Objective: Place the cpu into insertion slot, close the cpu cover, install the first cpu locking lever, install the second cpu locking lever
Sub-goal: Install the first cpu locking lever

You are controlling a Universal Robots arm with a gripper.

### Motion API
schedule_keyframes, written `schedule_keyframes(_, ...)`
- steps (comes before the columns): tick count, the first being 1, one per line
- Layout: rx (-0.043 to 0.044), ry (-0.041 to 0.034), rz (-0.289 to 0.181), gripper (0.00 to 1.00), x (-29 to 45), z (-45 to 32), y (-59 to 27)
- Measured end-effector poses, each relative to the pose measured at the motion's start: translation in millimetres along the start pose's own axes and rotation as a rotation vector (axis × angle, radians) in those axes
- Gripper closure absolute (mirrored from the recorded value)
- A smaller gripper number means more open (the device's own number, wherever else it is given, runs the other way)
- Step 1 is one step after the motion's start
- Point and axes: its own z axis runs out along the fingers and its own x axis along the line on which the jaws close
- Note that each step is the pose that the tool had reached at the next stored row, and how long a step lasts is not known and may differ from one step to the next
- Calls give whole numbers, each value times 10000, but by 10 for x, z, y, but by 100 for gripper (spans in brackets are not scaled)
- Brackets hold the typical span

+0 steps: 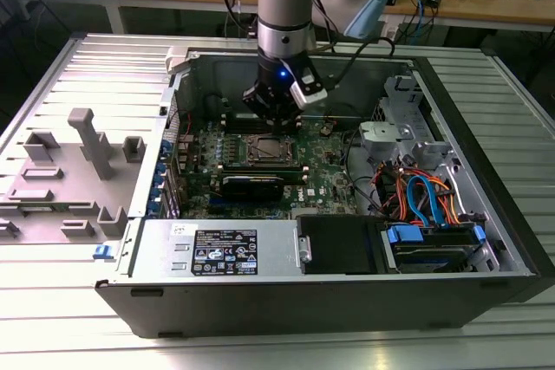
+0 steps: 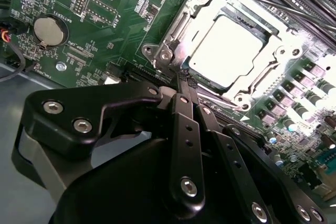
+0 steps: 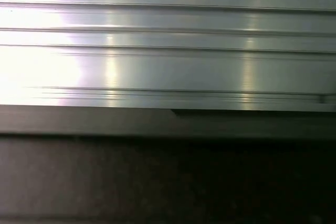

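The small, flat, square cpu (image 2: 231, 45) with its silver-grey metal top lay in the square, silvery-rimmed insertion slot (image 2: 157, 53), just beyond the tips of the black gripper (image 2: 184, 83). The thin silvery cpu cover (image 2: 177, 29) lay flat, framing the chip. The gripper's fingers were drawn together at the slot's nearest corner, above the green motherboard (image 2: 105, 40) inside the open grey computer case (image 1: 486, 127).

The exterior view looks down at an angle, from well back, on the whole open computer case (image 1: 260, 309). The second wrist view sits close behind the gripper (image 2: 185, 84), facing the motherboard (image 2: 118, 27), which those 2 views share. The first wrist view faces ribbed metal (image 3: 168, 51) up close.
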Motion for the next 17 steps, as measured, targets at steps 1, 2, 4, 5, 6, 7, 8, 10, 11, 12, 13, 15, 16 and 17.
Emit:
schedule_keyframes(1,0,0,0,89,-7,6,0)
schedule_keyframes(2,0,1,0,89,-8,8,0)
schedule_keyframes(4,1,1,1,89,-8,11,0)
schedule_keyframes(5,0,1,0,89,-8,13,1)
schedule_keyframes(6,-1,0,0,89,-9,16,1)
schedule_keyframes(7,-2,-1,-1,89,-9,20,2)
schedule_keyframes(8,-1,0,-1,89,-9,22,2)
schedule_keyframes(10,-1,0,0,89,-8,28,2)
schedule_keyframes(11,-2,0,0,89,-8,31,2)
schedule_keyframes(12,-2,1,0,89,-8,32,2)
schedule_keyframes(13,-2,2,0,89,-8,32,2)
schedule_keyframes(15,-5,0,1,89,-8,32,2)
schedule_keyframes(16,-7,0,1,89,-8,31,3)
schedule_keyframes(17,-7,-1,1,89,-8,25,3)
